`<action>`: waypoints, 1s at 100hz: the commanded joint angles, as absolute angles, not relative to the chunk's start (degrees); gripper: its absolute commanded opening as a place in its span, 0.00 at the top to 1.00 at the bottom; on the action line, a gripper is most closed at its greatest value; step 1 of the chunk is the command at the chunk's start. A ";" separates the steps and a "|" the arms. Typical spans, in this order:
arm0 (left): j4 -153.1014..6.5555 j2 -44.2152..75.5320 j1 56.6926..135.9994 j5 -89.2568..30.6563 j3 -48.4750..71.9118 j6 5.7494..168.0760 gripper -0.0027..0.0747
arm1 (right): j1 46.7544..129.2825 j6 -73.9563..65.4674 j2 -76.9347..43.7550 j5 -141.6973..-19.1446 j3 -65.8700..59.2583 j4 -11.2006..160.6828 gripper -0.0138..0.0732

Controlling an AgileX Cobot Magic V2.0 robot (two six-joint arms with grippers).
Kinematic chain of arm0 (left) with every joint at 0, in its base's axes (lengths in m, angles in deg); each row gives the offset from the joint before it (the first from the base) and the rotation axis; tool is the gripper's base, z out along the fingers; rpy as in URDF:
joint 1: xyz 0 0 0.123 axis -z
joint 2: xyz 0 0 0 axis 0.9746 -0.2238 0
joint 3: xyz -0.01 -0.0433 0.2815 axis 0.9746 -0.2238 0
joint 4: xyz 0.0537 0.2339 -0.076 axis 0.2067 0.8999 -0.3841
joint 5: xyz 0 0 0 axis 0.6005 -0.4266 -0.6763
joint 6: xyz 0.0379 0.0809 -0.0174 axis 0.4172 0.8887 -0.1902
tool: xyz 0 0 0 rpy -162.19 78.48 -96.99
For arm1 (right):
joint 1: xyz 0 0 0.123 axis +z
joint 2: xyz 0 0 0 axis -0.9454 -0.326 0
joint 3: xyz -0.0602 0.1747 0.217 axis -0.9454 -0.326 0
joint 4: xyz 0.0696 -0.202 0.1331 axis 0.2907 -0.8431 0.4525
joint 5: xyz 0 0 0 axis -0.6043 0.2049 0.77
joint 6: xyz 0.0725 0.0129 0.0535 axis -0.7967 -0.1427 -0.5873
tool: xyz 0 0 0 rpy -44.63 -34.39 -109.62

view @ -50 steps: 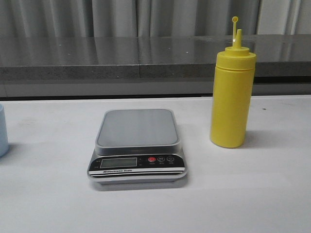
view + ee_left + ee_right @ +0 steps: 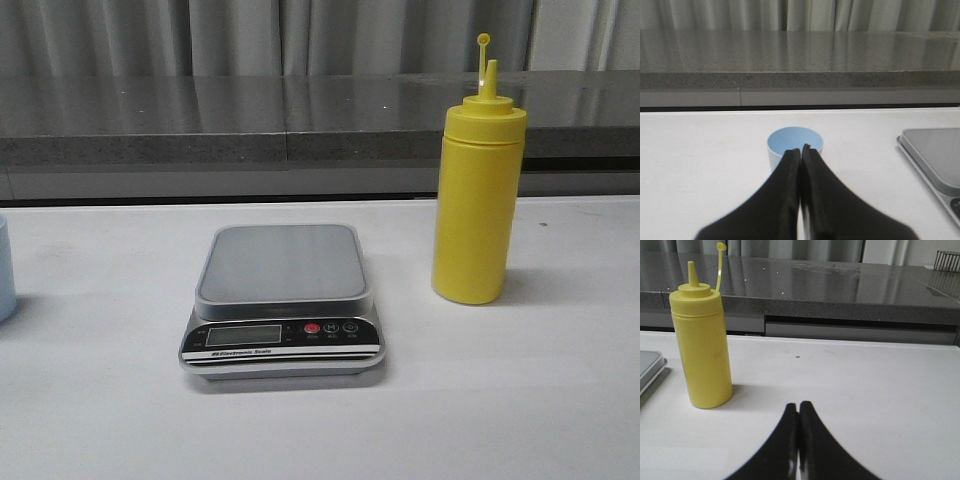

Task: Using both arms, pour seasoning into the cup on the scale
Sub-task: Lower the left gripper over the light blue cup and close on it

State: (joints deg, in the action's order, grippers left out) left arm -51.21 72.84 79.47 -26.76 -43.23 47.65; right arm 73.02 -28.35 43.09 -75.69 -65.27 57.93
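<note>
Nothing has moved since the earlier front view: scale, bottle and cup sit where they were.

On the white table the scale stands in the middle, its grey platform bare, with the display and the red and black buttons facing the camera. To its right, well apart from it, the yellow bottle stands upright, its nozzle uncapped and the small cap raised on its tether beside the tip. At the far left edge of the front view only a sliver of the pale blue cup shows, resting on the table and not on the scale.

From the left wrist, the left gripper has its 2 fingers pressed together with nothing between them; the tips point at the cup, which stands upright just beyond them, its open mouth visible.

From the right wrist, the right gripper is likewise closed and empty. It sits well above the table, apart from the bottle, which stands off to one side of the fingertips.
</note>
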 commanded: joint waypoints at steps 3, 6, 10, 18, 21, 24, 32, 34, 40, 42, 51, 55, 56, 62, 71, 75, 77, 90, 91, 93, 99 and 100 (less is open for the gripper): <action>-53.14 67.92 79.70 -24.83 -35.54 47.11 0.99 | 72.81 -28.05 43.64 -70.90 -64.03 57.39 0.92; -53.14 65.57 79.70 -26.83 -33.23 47.11 0.99 | 72.81 -28.05 43.64 -70.90 -64.03 57.39 0.92; -53.14 62.88 79.70 -30.36 -29.60 47.11 0.99 | 72.81 -28.05 43.64 -70.90 -64.03 57.39 0.92; -53.14 55.67 79.70 -38.67 -21.75 47.11 0.99 | 72.81 -28.05 43.64 -70.90 -64.03 57.39 0.92; -53.14 53.11 79.70 -40.78 -19.73 47.11 0.99 | 72.81 -28.05 43.64 -70.90 -64.03 57.39 0.92; -53.14 50.64 79.70 -43.88 -16.47 47.11 0.99 | 72.81 -28.05 43.64 -70.90 -64.03 57.39 0.92; -53.14 43.27 79.70 -49.11 -9.85 47.11 0.99 | 72.81 -28.05 43.64 -70.90 -64.03 57.39 0.92; -53.14 42.12 79.70 -50.47 -8.15 47.11 0.99 | 72.81 -28.05 43.64 -70.90 -64.03 57.39 0.92; -52.90 37.05 79.70 -53.85 -3.87 47.11 0.99 | 72.81 -28.05 43.64 -70.90 -64.03 57.39 0.92; -52.72 35.44 79.70 -55.05 -2.38 47.11 0.99 | 72.81 -28.05 43.64 -70.90 -64.03 57.39 0.92; -51.53 28.61 79.70 -59.41 3.24 47.11 0.99 | 72.81 -28.05 43.64 -70.90 -64.03 57.39 0.92; -50.94 26.17 79.70 -60.59 5.35 47.11 0.99 | 72.81 -28.05 43.64 -70.90 -64.03 57.39 0.92; -50.66 25.26 79.70 -60.81 5.69 47.11 0.99 | 72.81 -28.05 43.64 -70.90 -64.03 57.39 0.92; -48.91 21.73 79.70 -61.84 8.29 47.11 0.99 | 72.81 -28.05 43.64 -70.90 -64.03 57.39 0.92; -45.86 16.45 79.70 -62.79 10.94 47.11 0.99 | 72.81 -28.05 43.64 -70.90 -64.03 57.39 0.92; -45.15 14.30 79.70 -62.83 11.67 47.11 0.99 | 72.81 -28.05 43.64 -70.90 -64.03 57.39 0.92; -45.03 13.31 79.70 -62.83 12.00 47.11 0.99 | 72.81 -28.05 43.64 -70.90 -64.03 57.39 0.92; -45.03 8.04 79.70 -62.44 12.70 47.11 0.99 | 72.81 -28.05 43.64 -70.90 -64.03 57.39 0.92; -45.03 7.49 79.70 -62.34 12.70 47.11 0.99 | 72.81 -28.05 43.64 -70.90 -64.03 57.39 0.92; -45.03 6.64 79.70 -62.35 12.70 47.11 0.99 | 72.81 -28.05 43.64 -70.90 -64.03 57.39 0.92; -44.37 4.46 79.70 -62.08 12.70 45.01 0.99 | 72.81 -28.05 43.64 -70.90 -64.03 57.39 0.92; -44.18 3.94 79.59 -62.03 12.70 44.16 0.99 | 72.81 -28.05 43.64 -70.90 -64.03 57.39 0.92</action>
